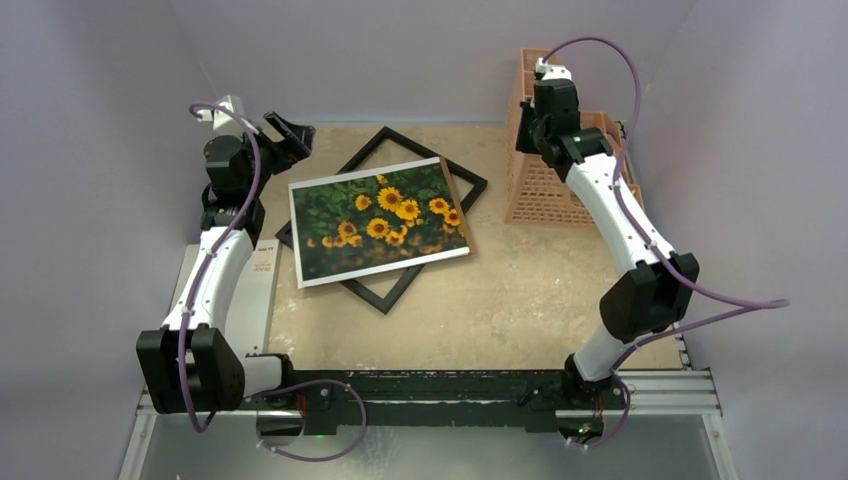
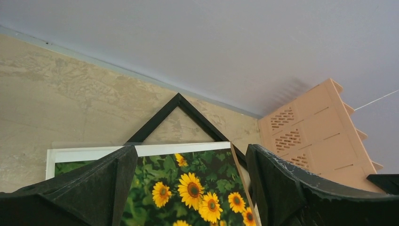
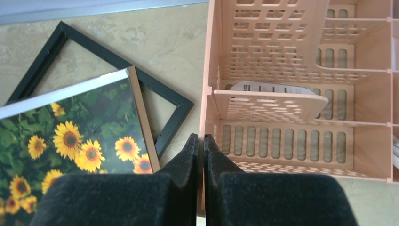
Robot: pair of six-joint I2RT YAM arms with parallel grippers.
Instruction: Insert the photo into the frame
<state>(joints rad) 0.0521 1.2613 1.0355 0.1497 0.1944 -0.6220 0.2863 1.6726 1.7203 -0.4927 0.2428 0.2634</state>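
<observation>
The photo (image 1: 380,220), sunflowers with a white border, lies face up and askew across the black frame (image 1: 362,152), which lies flat on the table as a diamond. A brown board edge (image 1: 463,215) shows along the photo's right side. My left gripper (image 1: 297,138) is open and empty, held above the photo's far left corner. Its view shows the photo (image 2: 188,183) and the frame's corner (image 2: 157,120) between the fingers (image 2: 263,179). My right gripper (image 1: 527,135) is shut on the thin side wall at the organizer's left edge; the photo (image 3: 80,127) is to its left.
A peach mesh organizer (image 1: 560,190) stands at the back right; it also shows in the right wrist view (image 3: 301,94), with a white-labelled item (image 3: 273,88) in it, and in the left wrist view (image 2: 315,136). Grey walls close in the table on three sides.
</observation>
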